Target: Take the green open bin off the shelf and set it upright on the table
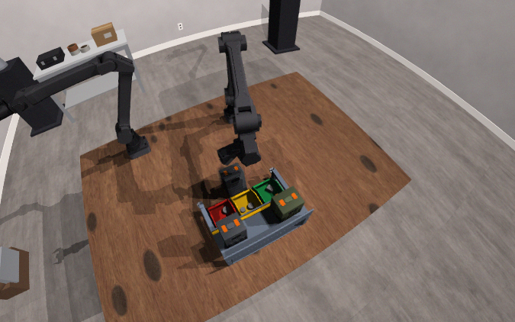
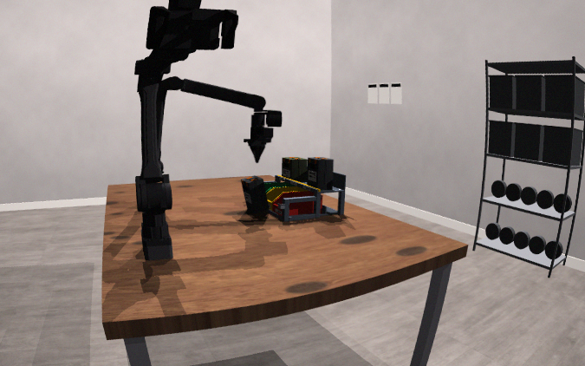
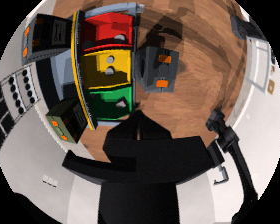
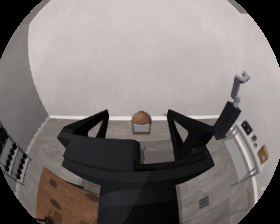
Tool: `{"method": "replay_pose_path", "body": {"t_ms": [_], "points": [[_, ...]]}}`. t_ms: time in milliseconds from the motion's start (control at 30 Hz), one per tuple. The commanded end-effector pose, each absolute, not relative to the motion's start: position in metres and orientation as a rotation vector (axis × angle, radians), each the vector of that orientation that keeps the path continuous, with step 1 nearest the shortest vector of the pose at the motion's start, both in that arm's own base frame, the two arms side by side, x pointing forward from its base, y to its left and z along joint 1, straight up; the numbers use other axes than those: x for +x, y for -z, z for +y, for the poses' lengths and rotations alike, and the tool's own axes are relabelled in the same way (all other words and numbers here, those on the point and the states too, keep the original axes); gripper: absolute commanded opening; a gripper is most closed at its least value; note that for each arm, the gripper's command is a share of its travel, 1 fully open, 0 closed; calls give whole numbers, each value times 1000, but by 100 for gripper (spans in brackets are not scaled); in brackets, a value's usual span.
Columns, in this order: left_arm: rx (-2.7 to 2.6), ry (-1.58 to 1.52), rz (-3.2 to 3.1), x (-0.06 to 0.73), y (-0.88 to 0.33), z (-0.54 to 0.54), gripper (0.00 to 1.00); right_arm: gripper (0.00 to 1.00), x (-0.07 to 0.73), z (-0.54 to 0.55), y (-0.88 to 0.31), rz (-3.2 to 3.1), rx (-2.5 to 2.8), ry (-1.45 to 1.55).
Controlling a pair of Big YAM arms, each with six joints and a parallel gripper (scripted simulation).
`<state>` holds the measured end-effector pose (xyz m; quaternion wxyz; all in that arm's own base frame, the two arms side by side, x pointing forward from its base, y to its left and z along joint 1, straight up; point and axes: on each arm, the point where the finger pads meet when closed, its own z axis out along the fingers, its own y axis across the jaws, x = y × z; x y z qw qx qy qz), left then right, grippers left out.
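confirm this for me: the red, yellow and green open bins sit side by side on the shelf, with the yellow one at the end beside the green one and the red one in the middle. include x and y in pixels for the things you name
Not quite: the yellow open bin (image 1: pixel 246 200) (image 3: pixel 98 75) is in the middle, between the red (image 1: pixel 215 214) (image 3: pixel 103 30) and green (image 1: pixel 262 191) (image 3: pixel 106 111) ones, as the top view shows. The rest holds.
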<state>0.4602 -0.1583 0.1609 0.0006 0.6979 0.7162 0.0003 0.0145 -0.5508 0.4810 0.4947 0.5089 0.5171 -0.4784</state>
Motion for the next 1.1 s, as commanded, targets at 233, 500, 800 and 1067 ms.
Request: {"method": "replay_pose_path", "body": {"t_ms": [233,500,800,1067], "points": [[2196,-28,2199,495,-178,-125,0,100,9,-545,-501,1217,1196,1196],[2194,-34,2197,504,-180,-103,0,100,9,-545,-501,1217,1196,1196],[2200,-36,2189,505,-180,-103,0,100,9,-545,-501,1217,1196,1196],[2212,-13,2208,496,-157,-101,0,100,9,-545,-501,1217,1196,1196]]}}
